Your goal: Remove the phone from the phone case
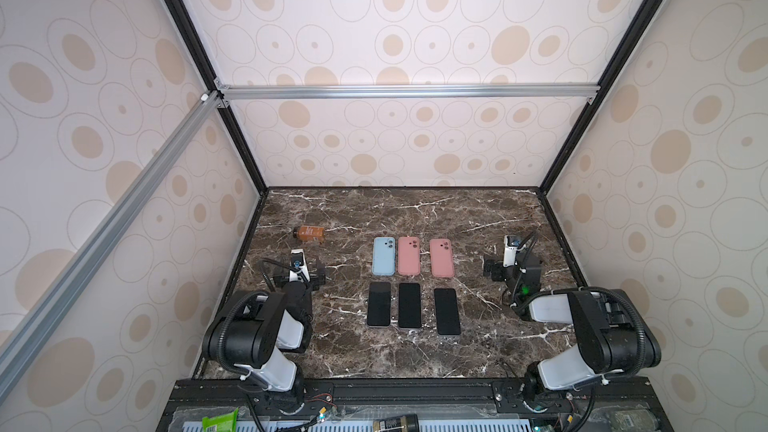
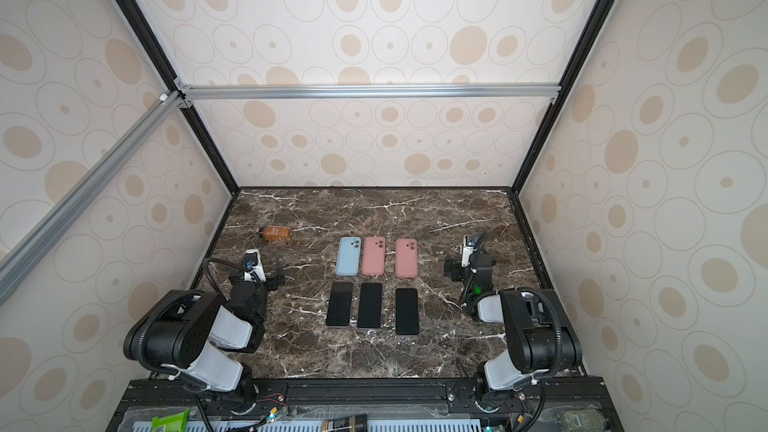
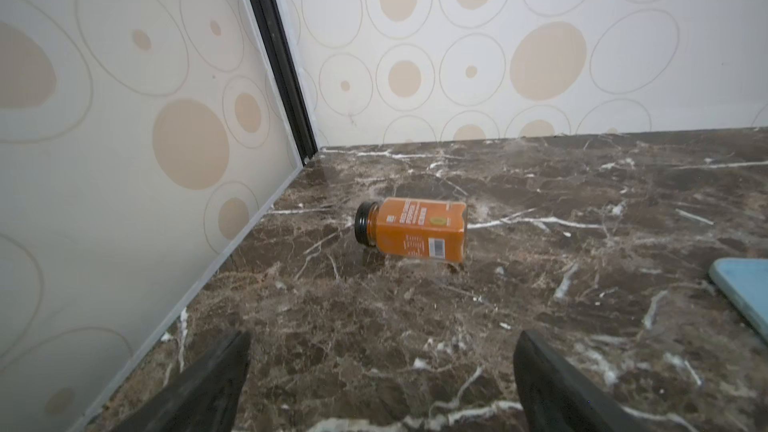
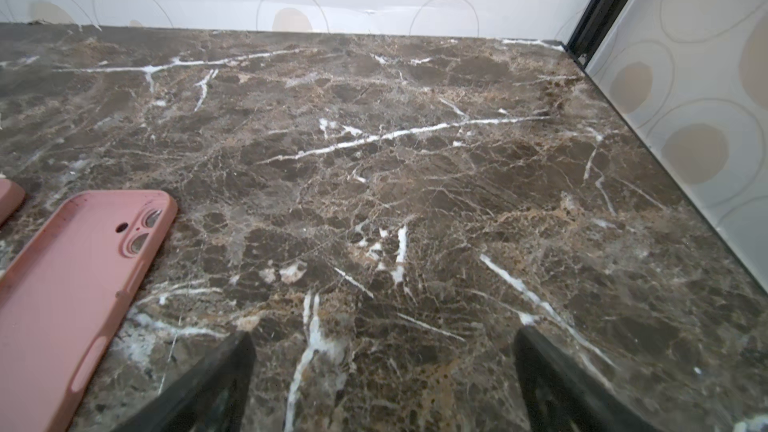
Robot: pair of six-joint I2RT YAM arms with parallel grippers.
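Three phone cases lie back up in a row at mid-table in both top views: a blue case [image 1: 383, 256], a pink case [image 1: 408, 256] and another pink case [image 1: 441, 257]. I cannot tell whether any case holds a phone. In front of them three black phones [image 1: 379, 304] [image 1: 409, 305] [image 1: 447, 311] lie screen up. My left gripper [image 1: 298, 270] [image 3: 382, 338] hovers open to the left of the row, over bare marble. On the far side of the row my right gripper [image 1: 513, 265] [image 4: 384, 336] is open too, beside the right pink case [image 4: 75, 292].
An orange bottle [image 1: 309, 233] [image 3: 415, 228] with a black cap lies on its side at the back left, ahead of the left gripper. Patterned walls [image 1: 232, 218] close in the marble table [image 1: 415, 209] on three sides. The black front rail [image 1: 415, 388] carries both arm bases.
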